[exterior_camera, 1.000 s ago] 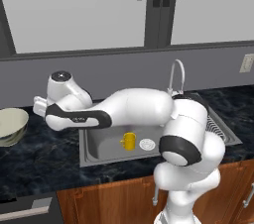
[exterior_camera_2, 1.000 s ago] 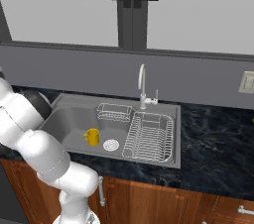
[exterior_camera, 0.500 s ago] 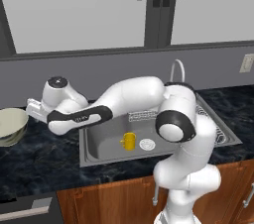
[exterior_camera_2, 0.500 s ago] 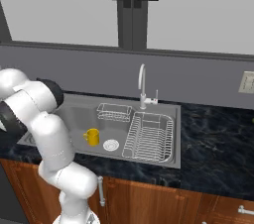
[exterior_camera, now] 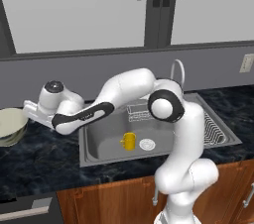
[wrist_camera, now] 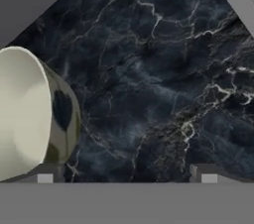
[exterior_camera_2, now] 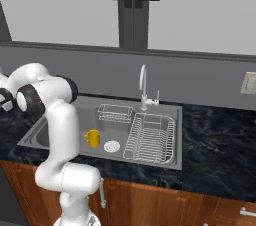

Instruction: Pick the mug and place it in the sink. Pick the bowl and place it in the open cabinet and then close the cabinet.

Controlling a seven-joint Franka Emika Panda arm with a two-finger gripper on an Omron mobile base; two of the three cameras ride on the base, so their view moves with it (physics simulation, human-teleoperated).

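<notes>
Looking along the pincer: my gripper (wrist_camera: 126, 173) stands released, jaws wide apart and grasping nothing, its tips low over the dark marble counter (wrist_camera: 158, 79).
Bowl: the bowl (wrist_camera: 30, 114) lies just beside one fingertip; I see its cream inside and a patch of dark leaf pattern, but the frame edge cuts it off. From the left base view it (exterior_camera: 10, 126) sits on the counter at the far left, also cropped.
Contact: I cannot tell whether the fingertip touches the bowl.
Hand: in the left base view the hand points toward the bowl, and its fingers are too small to make out.
Mug: the yellow mug (exterior_camera: 128, 141) stands upright in the sink (exterior_camera: 99, 156), near the round drain (exterior_camera: 147, 144).
Sink fittings: wire rack (exterior_camera_2: 150, 137) and curved faucet (exterior_camera_2: 144, 85).
Room: grey wall, brown lower cupboards (exterior_camera_2: 150, 205) under the counter.
</notes>
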